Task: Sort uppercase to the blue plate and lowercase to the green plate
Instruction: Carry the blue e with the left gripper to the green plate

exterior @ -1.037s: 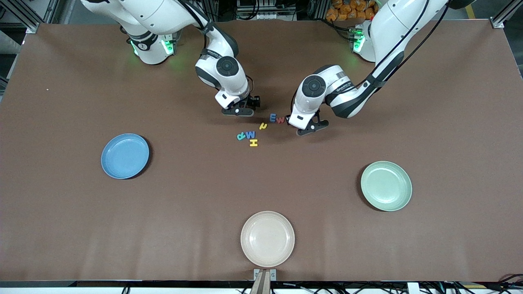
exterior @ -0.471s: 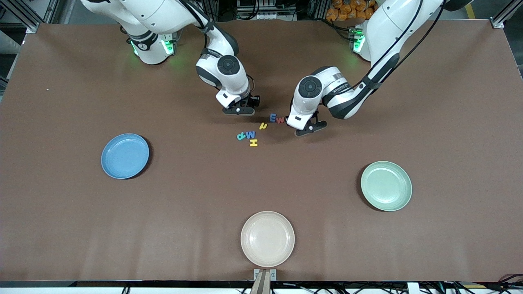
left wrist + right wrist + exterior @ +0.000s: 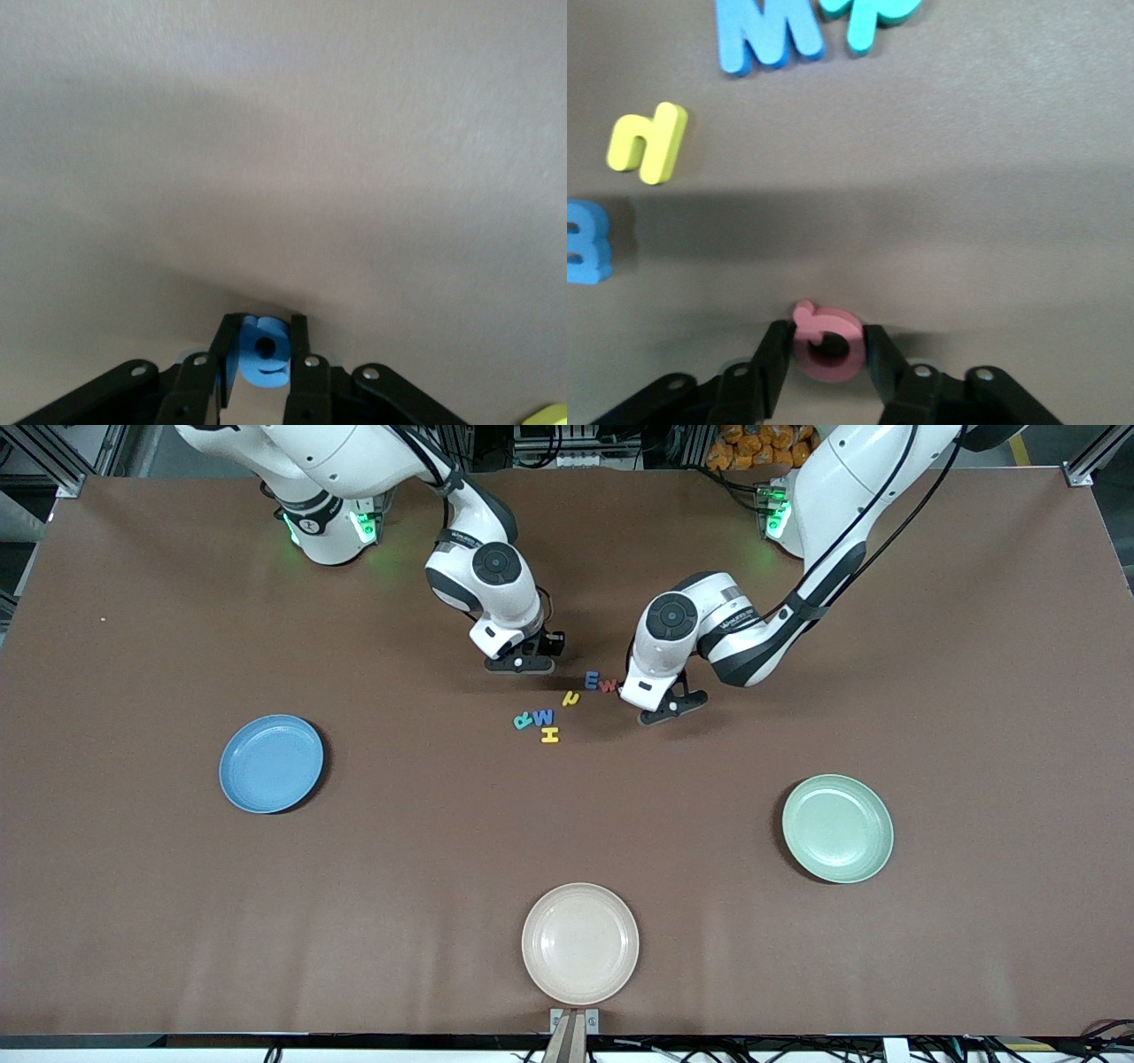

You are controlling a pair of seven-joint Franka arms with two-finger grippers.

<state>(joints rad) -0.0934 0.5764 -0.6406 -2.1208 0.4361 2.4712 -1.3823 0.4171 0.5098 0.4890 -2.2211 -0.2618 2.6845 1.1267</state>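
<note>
The left gripper is clamped edge-on around the blue a-like letter, low at the tabletop at about three o'clock from the letter cluster in the front view. The right gripper is pinched on the red Q, at about eleven o'clock from the cluster. Both letters are thin, soft foam with a round hole, held only by their rims, so I'd judge either could twist, squeeze out or drop during the lift. The red w and blue E lie just beside the left gripper and might get dragged. The carries are long. The green plate sits well apart at four o'clock, and the blue plate at eight o'clock. The cream plate at six o'clock is a decoy. The yellow r-like letter, blue M, teal R and yellow H lie flat, unsorted.
</note>
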